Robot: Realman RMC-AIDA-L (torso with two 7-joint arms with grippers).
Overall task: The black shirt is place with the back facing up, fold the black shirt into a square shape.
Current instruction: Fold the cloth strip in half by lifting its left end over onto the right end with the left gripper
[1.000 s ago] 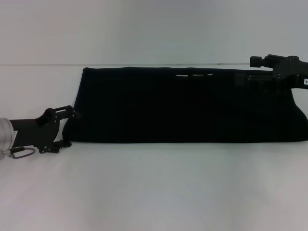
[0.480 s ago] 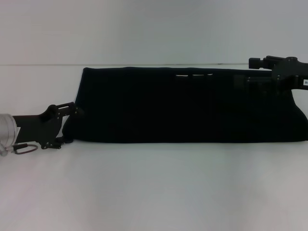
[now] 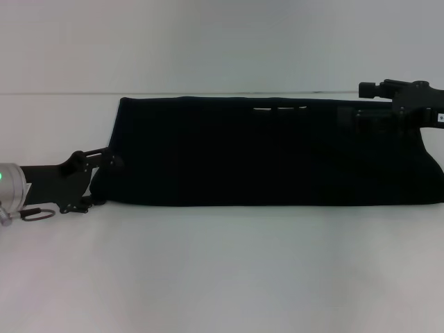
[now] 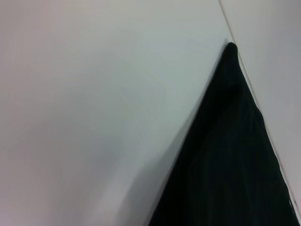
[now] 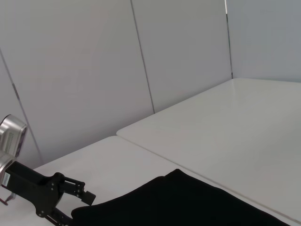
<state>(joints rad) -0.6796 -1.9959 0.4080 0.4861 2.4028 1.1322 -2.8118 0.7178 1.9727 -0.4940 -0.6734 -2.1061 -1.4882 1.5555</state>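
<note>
The black shirt point(image 3: 263, 152) lies on the white table as a long flat band running left to right; it also shows in the left wrist view point(image 4: 235, 165) and the right wrist view point(image 5: 188, 202). My left gripper point(image 3: 106, 182) sits at the band's near left corner, open, one finger on either side of the corner's edge. The right wrist view shows the same left gripper point(image 5: 77, 208) from afar, against the fabric's end. My right gripper point(image 3: 364, 116) hovers over the far right corner of the shirt, dark against the dark cloth.
The white table point(image 3: 222, 277) stretches wide in front of the shirt. A second white table adjoins the table's far edge. The shirt's right end reaches the picture's right border in the head view.
My left gripper has crept a little to the right, closer onto the shirt's left corner. The right gripper and the shirt have hardly moved.
</note>
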